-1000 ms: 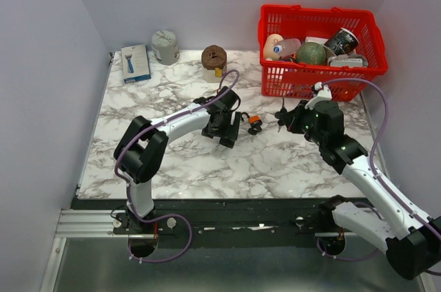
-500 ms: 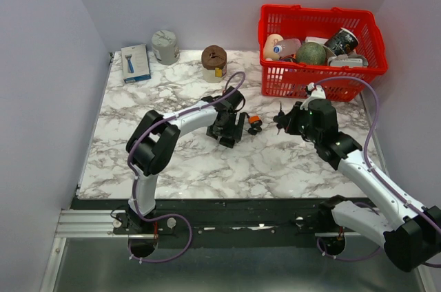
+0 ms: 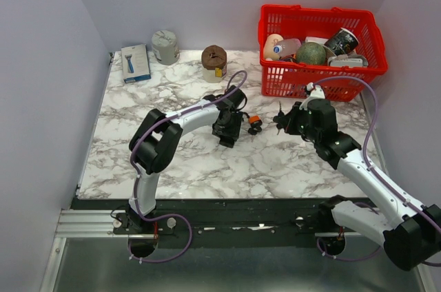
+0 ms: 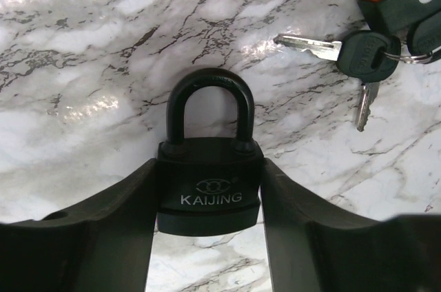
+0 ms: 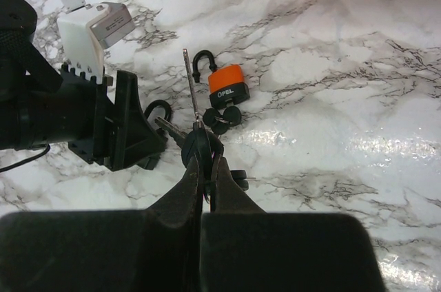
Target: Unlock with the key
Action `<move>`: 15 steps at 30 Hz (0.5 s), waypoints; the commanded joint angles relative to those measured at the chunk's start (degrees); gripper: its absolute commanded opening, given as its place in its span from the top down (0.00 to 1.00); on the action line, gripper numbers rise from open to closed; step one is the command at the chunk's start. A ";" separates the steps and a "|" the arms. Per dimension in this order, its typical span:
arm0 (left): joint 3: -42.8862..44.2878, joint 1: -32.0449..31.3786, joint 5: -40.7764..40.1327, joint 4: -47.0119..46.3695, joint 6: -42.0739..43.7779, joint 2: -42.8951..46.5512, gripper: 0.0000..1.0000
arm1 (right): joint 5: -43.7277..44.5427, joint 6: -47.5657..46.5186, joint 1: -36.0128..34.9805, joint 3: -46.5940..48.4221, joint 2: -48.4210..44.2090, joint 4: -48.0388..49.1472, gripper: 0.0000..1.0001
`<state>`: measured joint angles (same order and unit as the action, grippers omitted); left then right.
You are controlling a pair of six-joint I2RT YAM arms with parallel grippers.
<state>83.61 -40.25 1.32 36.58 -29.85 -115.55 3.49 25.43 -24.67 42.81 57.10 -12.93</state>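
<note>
A black padlock (image 4: pixel 209 182) marked KAIJING lies flat on the marble table, shackle pointing away from the wrist camera. My left gripper (image 4: pixel 209 168) (image 3: pixel 231 128) is closing on it, one finger at each side of the body. An orange padlock (image 3: pixel 254 121) (image 5: pixel 229 83) with its own small keys (image 4: pixel 358 51) lies just to the right. My right gripper (image 5: pixel 207 158) (image 3: pixel 282 118) hovers above the table to the right of both locks. It is shut on the black head of a key (image 5: pixel 200 142) whose blade points up and away.
A red basket (image 3: pixel 320 71) full of items stands at the back right, behind my right arm. A brown-lidded jar (image 3: pixel 214 61), a grey can (image 3: pixel 165 46) and a blue box (image 3: pixel 135 63) sit along the back edge.
My left gripper's jaws have narrowed toward the black padlock's sides. The right gripper has moved slightly down with the key and then held still.
</note>
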 commanded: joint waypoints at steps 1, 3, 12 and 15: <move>-1.96 -0.71 1.14 1.74 0.05 -2.23 0.51 | -1.29 0.06 0.23 1.31 0.90 0.80 0.99; -2.40 -0.62 1.40 1.66 -0.30 -1.88 0.67 | -1.90 0.15 0.23 1.40 1.17 0.80 0.99; -5.21 1.75 7.80 -4.13 -8.27 7.59 1.00 | -6.55 -3.54 0.23 4.12 2.57 -1.13 0.99; -8.72 4.56 12.45 -11.16 -13.55 14.09 1.00 | -11.82 -6.70 0.23 7.80 4.86 -5.16 0.99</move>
<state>78.19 -38.68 5.65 33.06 -34.87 -111.50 -0.99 23.22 -24.64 45.04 59.77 -13.91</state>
